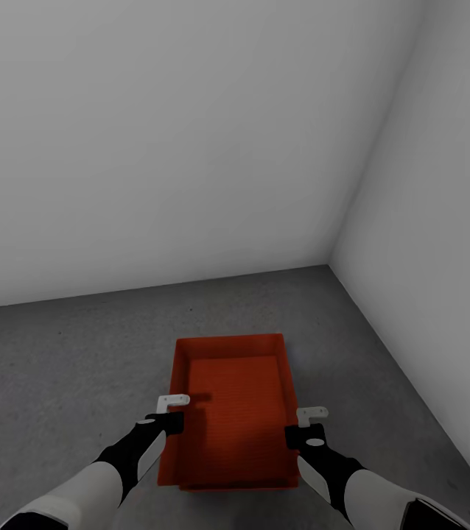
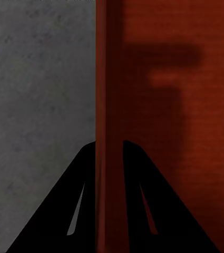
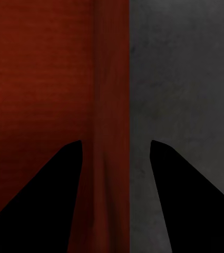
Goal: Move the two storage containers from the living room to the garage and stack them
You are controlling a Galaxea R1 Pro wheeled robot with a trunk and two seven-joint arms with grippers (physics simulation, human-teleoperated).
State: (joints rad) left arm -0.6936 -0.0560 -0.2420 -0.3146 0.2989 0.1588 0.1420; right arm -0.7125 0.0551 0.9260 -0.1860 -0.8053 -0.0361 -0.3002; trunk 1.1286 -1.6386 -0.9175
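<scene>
Plain white-grey walls meet in a corner above the dark grey concrete floor (image 1: 80,368) of the garage, and near that corner an orange-red storage container (image 1: 231,405) sits on the floor, its long axis running away from the robot. Along its near edge a second rim seems to peek out beneath, so it may be resting on or in another bin, but the head view does not settle that.

The left gripper (image 1: 170,412) straddles the container's left long wall; in the left wrist view the left gripper (image 2: 110,153) has its two dark fingers pressed close on either side of that thin wall, clamped on it. The right gripper (image 1: 307,423) is at the right long wall, and in the right wrist view the right gripper (image 3: 116,145) stands apart, one finger inside the bin and the other well out over the concrete, not pinching.

The bin looks light, with thin walls that may flex, and the ribbing should help against slip. Holding both long walls near mid-length, one gripper each side, looks the steadiest hold.

The head view gives the container's place against the corner; the wrist views give finger spacing and the ribbed inner floor in shadow.
</scene>
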